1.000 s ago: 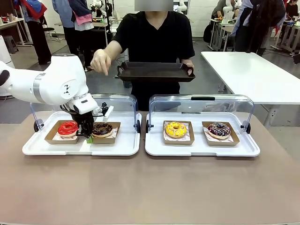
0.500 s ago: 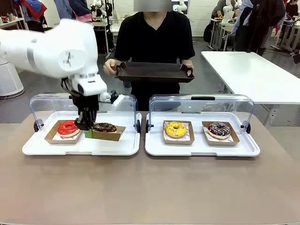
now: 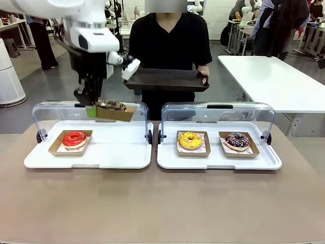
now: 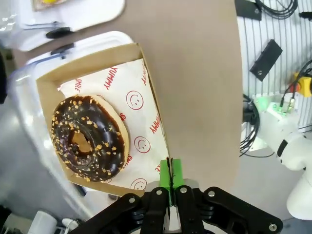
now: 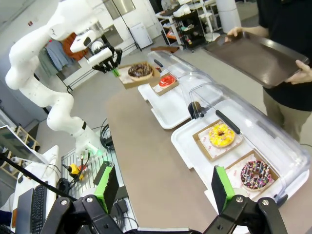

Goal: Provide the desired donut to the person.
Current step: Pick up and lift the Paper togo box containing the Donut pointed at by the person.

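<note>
A chocolate donut (image 3: 111, 105) with nut bits lies in a brown cardboard tray (image 3: 118, 113), lifted above the left white tray (image 3: 86, 160). My left gripper (image 3: 91, 110) is shut on that cardboard tray's left edge. In the left wrist view the green pads (image 4: 169, 174) pinch the cardboard rim (image 4: 152, 102) beside the donut (image 4: 87, 139). The person (image 3: 170, 40) stands at the far side holding a dark brown tray (image 3: 165, 80) in both hands. My right gripper (image 5: 164, 187) hangs open and high over the table with nothing in it. From there the lifted donut (image 5: 140, 70) shows too.
A red donut (image 3: 74, 138) stays on the left white tray. The right white tray (image 3: 218, 161) holds a yellow donut (image 3: 190, 140) and a dark sprinkled donut (image 3: 237, 141). Clear lids (image 3: 218, 109) stand open behind both trays. Bare brown tabletop (image 3: 162, 203) lies in front.
My left gripper has lifted the chocolate donut in its cardboard tray off the white tray and raised it. The person's pointing hand has gone back to the brown tray.
</note>
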### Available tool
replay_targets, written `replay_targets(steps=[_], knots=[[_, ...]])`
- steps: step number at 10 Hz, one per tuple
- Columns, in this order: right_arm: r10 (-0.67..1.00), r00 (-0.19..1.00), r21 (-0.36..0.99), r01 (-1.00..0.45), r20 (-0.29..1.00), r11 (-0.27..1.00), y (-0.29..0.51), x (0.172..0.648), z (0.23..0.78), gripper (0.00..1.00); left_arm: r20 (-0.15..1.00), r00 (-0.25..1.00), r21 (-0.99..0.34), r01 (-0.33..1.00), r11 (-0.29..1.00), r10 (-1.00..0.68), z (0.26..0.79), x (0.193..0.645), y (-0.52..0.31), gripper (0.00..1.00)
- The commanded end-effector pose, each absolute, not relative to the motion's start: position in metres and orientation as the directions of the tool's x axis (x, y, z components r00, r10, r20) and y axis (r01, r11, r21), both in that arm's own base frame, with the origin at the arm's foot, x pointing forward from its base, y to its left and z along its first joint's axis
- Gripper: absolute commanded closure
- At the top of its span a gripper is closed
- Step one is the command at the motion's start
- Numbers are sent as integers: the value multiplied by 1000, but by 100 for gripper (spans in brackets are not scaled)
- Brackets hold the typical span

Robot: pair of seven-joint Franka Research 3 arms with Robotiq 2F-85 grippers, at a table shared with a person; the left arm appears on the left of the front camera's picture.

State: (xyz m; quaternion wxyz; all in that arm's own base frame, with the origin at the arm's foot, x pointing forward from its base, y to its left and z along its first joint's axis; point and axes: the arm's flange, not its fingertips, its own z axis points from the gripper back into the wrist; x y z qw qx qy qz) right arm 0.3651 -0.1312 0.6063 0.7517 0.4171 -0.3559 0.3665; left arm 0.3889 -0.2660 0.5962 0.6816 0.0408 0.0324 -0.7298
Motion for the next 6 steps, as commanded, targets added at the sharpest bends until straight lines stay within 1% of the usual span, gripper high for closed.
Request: replay_targets(steps=[1,3,4,5,6], knots=[[246,470,365,-853,848,372,-132,365,607,0,-129,-29,65,997,-38,-991,622,397,-267,100],[246,470,365,-853,848,372,-132,365,607,0,-114,-17,80,996,-26,-993,630,401,-262,100],[246,470,365,-853,848,372,-132,365,607,0,-95,-23,76,997,-30,-995,629,398,-258,100],[246,470,365,-853,848,372,-132,365,607,0,-59,-50,102,993,-55,-997,627,391,-255,100],[246,470,365,-853,848,372,-132,365,607,0,-97,-44,80,995,-52,-994,633,398,-260,100]])
